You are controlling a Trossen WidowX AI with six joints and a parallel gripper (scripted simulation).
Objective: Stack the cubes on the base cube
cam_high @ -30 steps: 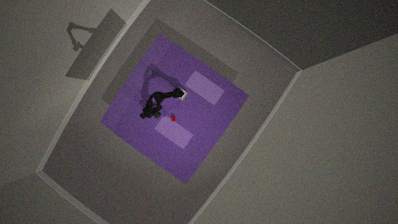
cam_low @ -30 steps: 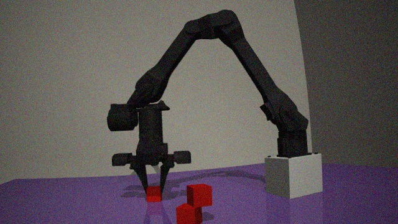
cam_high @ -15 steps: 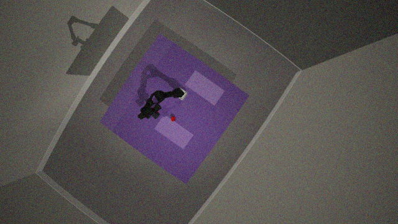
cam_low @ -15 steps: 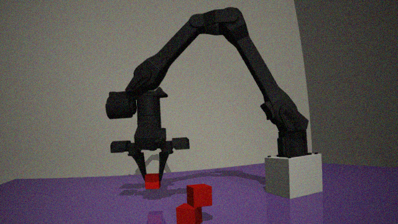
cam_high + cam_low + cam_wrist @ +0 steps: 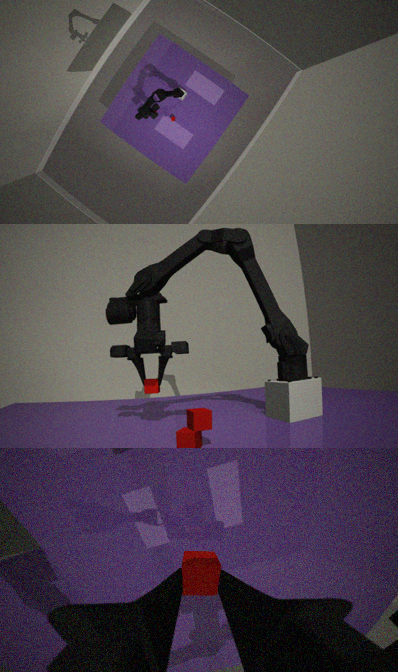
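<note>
Tool (image 5: 152,379): black, two-fingered, pointing straight down, clenched on a small red cube (image 5: 152,386). In the wrist view the cube (image 5: 201,573) sits level between the two dark fingers, one on each side face, near their tips.

Held cube: carried clear of the purple table (image 5: 62,423), its shadow on the surface below.

Arm (image 5: 193,252): black, six-jointed, arching up from a white pedestal (image 5: 308,404) at the right of the exterior view and folding down to the tool on the left.

Stack: nearer the exterior camera than the tool, a second red cube (image 5: 199,419) rests on a lower red cube (image 5: 186,438), offset toward one upper corner so it overhangs. In the top view the stack shows only as a small red spot (image 5: 173,118), just beside the tool (image 5: 146,113).

Table: purple, with two paler rectangular patches (image 5: 204,87) and (image 5: 174,132), one beyond the pedestal and one beside the arm.
</note>
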